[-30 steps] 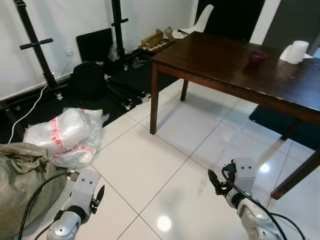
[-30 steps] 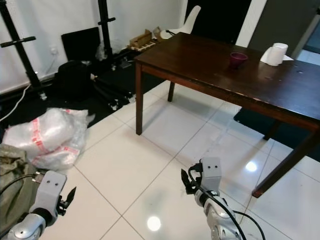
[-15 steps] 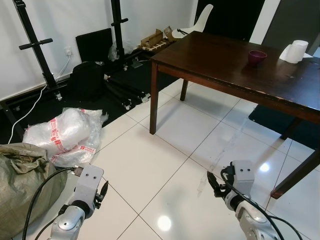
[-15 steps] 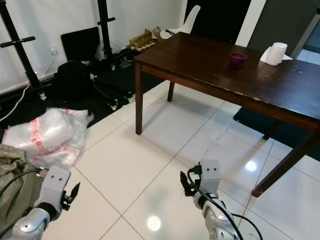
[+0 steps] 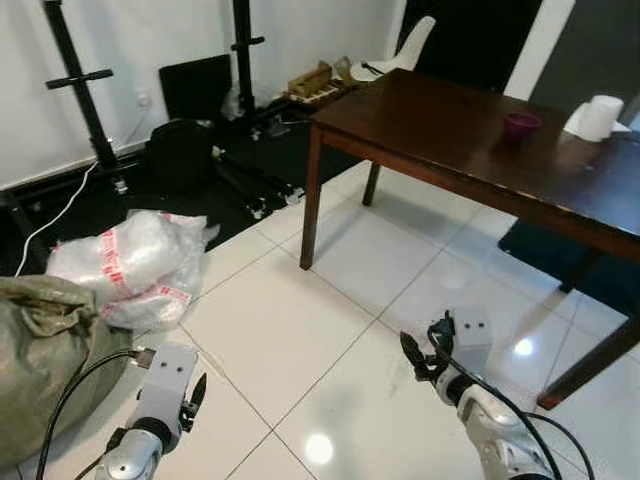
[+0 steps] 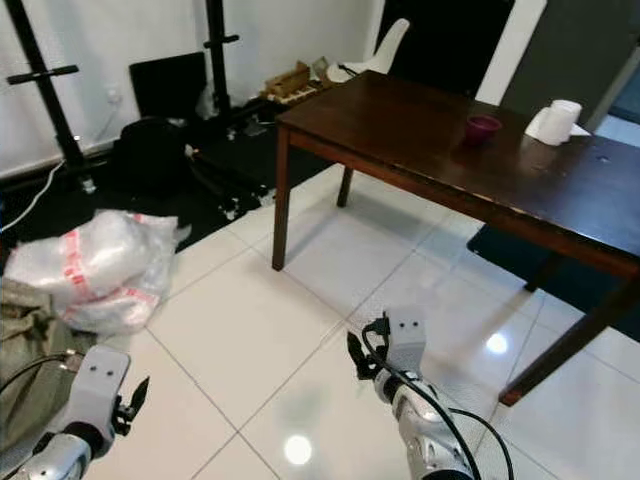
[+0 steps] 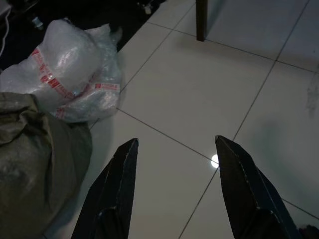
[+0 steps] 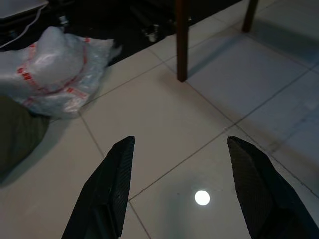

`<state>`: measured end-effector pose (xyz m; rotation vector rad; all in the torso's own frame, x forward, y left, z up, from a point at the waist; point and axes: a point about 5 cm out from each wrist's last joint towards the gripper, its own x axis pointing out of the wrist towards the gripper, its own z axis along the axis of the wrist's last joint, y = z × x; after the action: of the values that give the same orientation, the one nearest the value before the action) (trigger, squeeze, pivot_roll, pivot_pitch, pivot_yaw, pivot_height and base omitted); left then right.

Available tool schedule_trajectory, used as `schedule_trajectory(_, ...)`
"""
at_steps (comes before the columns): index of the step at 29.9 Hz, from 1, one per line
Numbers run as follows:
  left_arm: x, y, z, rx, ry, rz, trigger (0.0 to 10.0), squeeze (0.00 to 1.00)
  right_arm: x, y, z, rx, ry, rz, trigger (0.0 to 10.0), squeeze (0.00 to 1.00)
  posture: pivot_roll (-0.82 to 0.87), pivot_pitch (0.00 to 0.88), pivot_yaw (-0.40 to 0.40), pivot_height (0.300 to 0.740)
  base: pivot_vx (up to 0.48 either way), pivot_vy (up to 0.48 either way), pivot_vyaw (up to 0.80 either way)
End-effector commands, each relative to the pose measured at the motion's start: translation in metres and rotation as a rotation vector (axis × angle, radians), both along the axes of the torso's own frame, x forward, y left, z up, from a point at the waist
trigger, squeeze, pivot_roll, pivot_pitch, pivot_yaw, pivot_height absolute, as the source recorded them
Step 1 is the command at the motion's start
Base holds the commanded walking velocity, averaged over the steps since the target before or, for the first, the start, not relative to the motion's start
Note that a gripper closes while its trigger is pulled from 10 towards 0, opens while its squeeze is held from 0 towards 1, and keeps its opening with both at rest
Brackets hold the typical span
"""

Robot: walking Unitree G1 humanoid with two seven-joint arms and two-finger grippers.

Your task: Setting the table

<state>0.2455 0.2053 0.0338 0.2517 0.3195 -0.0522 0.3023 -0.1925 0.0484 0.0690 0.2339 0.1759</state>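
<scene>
Dark brown rectangular wooden table (image 5: 470, 135) stands ahead of me on the glossy white tiled floor (image 5: 300, 330); near its far edge sit a small maroon bowl (image 5: 520, 124) and a white paper roll (image 5: 600, 116). Olive cloth sack (image 5: 40, 360) and clear taped plastic bundle (image 5: 140, 265) lie to my left. My left gripper (image 7: 174, 149) and right gripper (image 8: 179, 149) hang low, fingers spread wide, holding nothing.

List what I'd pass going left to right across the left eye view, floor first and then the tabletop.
Sack → plastic bag → table leg → bowl → paper roll.
</scene>
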Motion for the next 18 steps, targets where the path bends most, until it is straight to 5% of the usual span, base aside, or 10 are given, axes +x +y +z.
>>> schedule_trajectory(1,0.002,-0.005,0.0,-0.013,0.004,0.0,10.0,0.0,-0.007,-0.005,-0.008,-0.006,0.028,-0.019,10.0,0.0,0.04,0.0,0.002,0.74,0.0,0.0,0.0)
schedule_trajectory(11,0.014,-0.007,0.006,-0.001,-0.015,-0.035,10.0,0.0,-0.014,-0.006,-0.009,0.013,0.003,-0.056,10.0,0.0,0.01,0.0,0.027,0.74,0.0,0.0,0.0)
schedule_trajectory(18,0.029,-0.007,0.038,-0.027,-0.161,0.022,10.0,0.0,-0.003,-0.002,0.025,0.056,-0.151,-0.046,10.0,0.0,0.01,0.0,0.027,0.74,0.0,0.0,0.0)
